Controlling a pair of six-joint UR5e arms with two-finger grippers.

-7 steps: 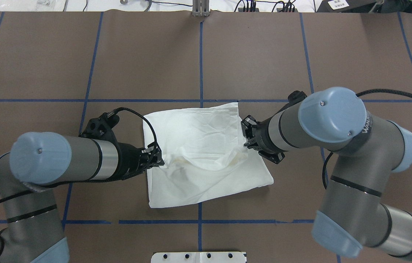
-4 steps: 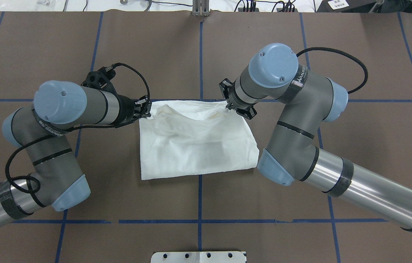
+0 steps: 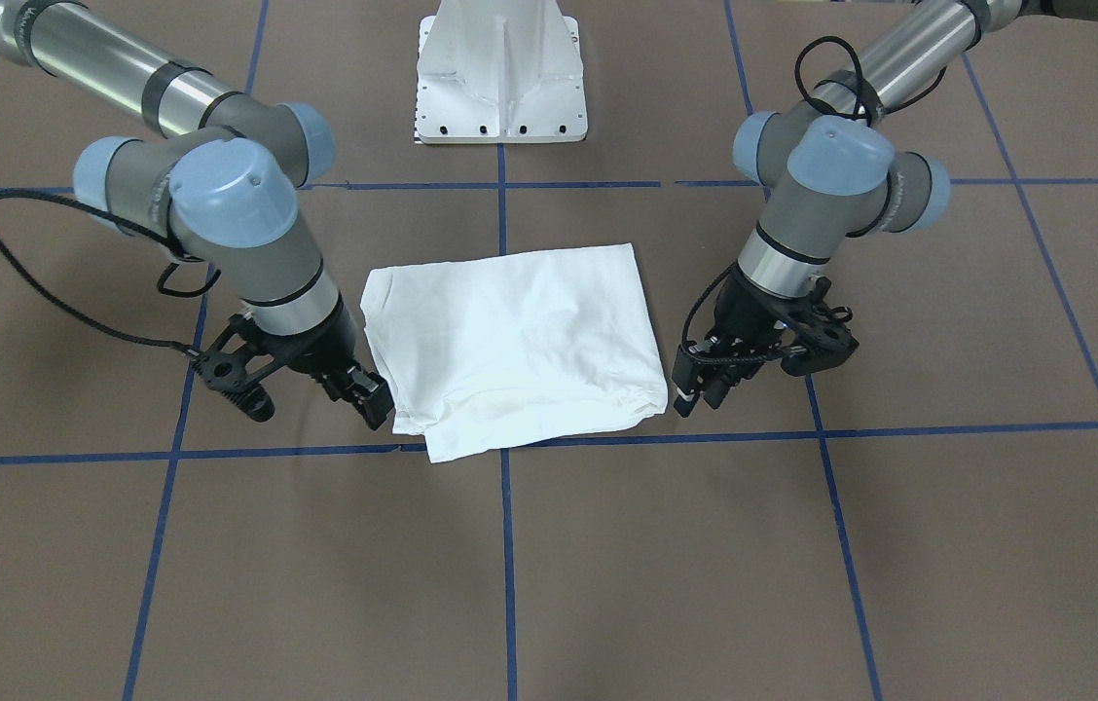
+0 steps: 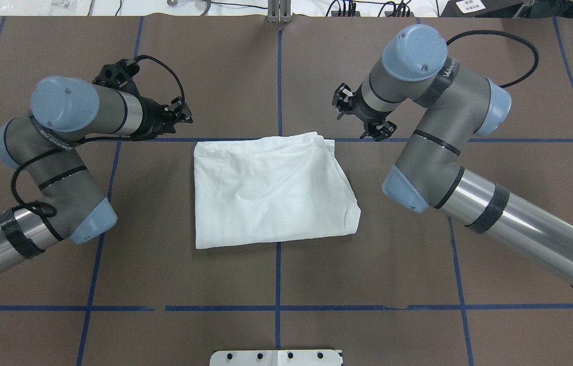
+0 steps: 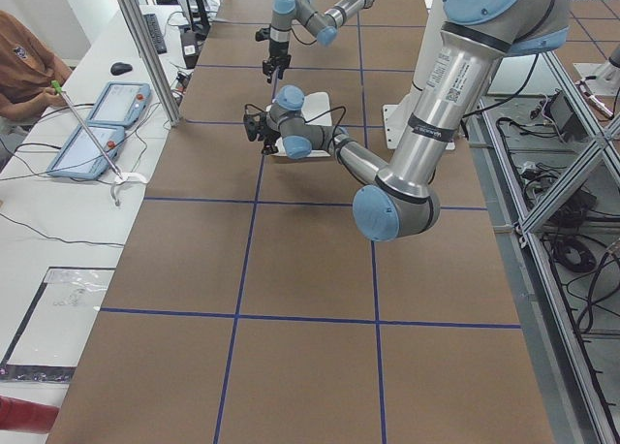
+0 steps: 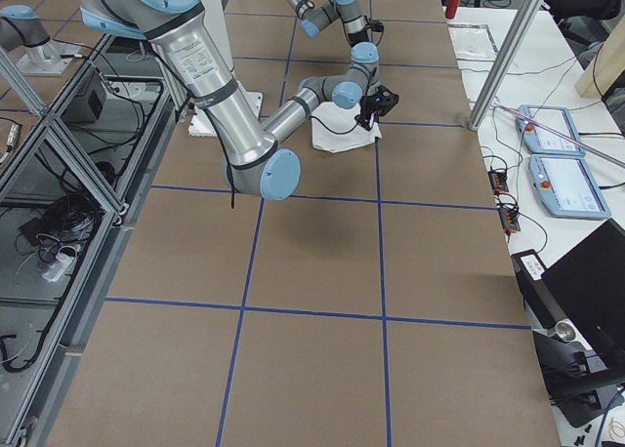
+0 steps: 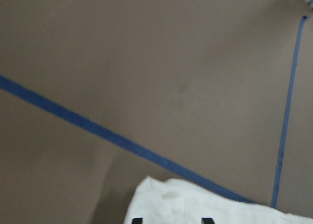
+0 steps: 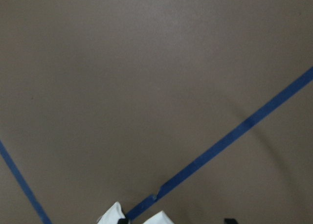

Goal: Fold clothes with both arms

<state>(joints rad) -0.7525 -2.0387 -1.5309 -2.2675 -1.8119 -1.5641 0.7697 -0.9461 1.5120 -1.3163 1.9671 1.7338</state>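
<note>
The white shirt (image 4: 271, 195) lies folded into a rough rectangle at the table's middle, also seen in the front view (image 3: 510, 341). My left gripper (image 4: 186, 115) hovers open just past the shirt's far left corner, apart from the cloth (image 7: 195, 208). My right gripper (image 4: 339, 104) is open too, just beyond the far right corner, and only a sliver of the shirt (image 8: 159, 218) shows at its wrist view's lower edge. In the front view the left gripper (image 3: 697, 389) and the right gripper (image 3: 372, 397) flank the shirt's edge with nothing between their fingers.
The brown table (image 4: 276, 76) carries a grid of blue tape lines. A white metal pedestal (image 3: 500, 78) stands at the robot's base. Off the table's far side, a person (image 5: 19, 61) sits beside two tablets (image 5: 102, 124).
Both grippers carried the shirt's near edge over to its far edge, let go and opened, then drew back past that edge. The shirt now lies flat, folded in half.
</note>
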